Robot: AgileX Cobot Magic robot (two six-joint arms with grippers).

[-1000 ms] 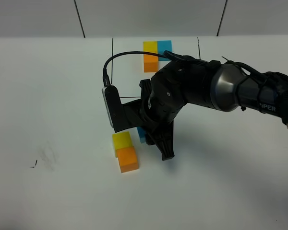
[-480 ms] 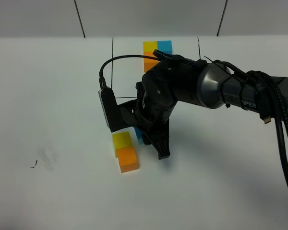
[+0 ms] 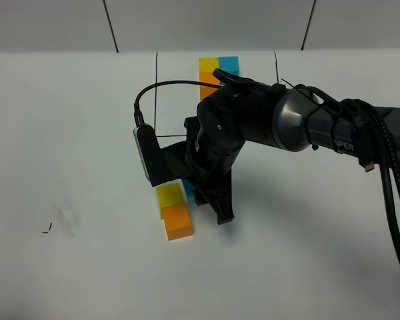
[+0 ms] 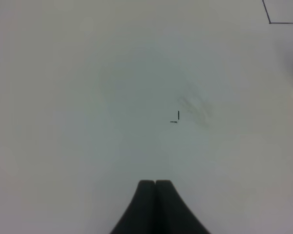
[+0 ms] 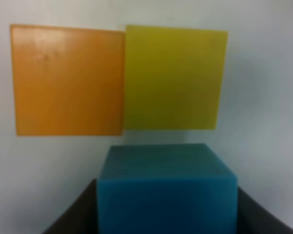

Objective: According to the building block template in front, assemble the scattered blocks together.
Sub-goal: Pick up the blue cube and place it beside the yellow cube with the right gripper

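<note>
Leftward and slightly down is how the right arm has travelled over the last second, carrying the sky-blue cube [image 5: 166, 190] closer to the yellow cube [image 3: 169, 195], so that in the high view only a sliver of blue shows beside it. The right gripper [image 3: 199, 195] has its fingers clamped on either side of the blue cube, which in the wrist view sits just short of the yellow one, a thin gap apparently left between them. The orange cube [image 3: 177, 221] lies touching the yellow cube on its near side. The building block template [image 3: 218, 72] sits at the far edge of the counter [image 3: 67, 133] inside its black frame, partly hidden by the arm. The left gripper [image 4: 155, 207] hangs over bare counter well to the left, fingers pressed together and empty.

The risk now, I judge, is a shove: if the blue cube meets the yellow one off-square or too hard, it could push the yellow-orange pair apart or twist it out of the L.
</note>
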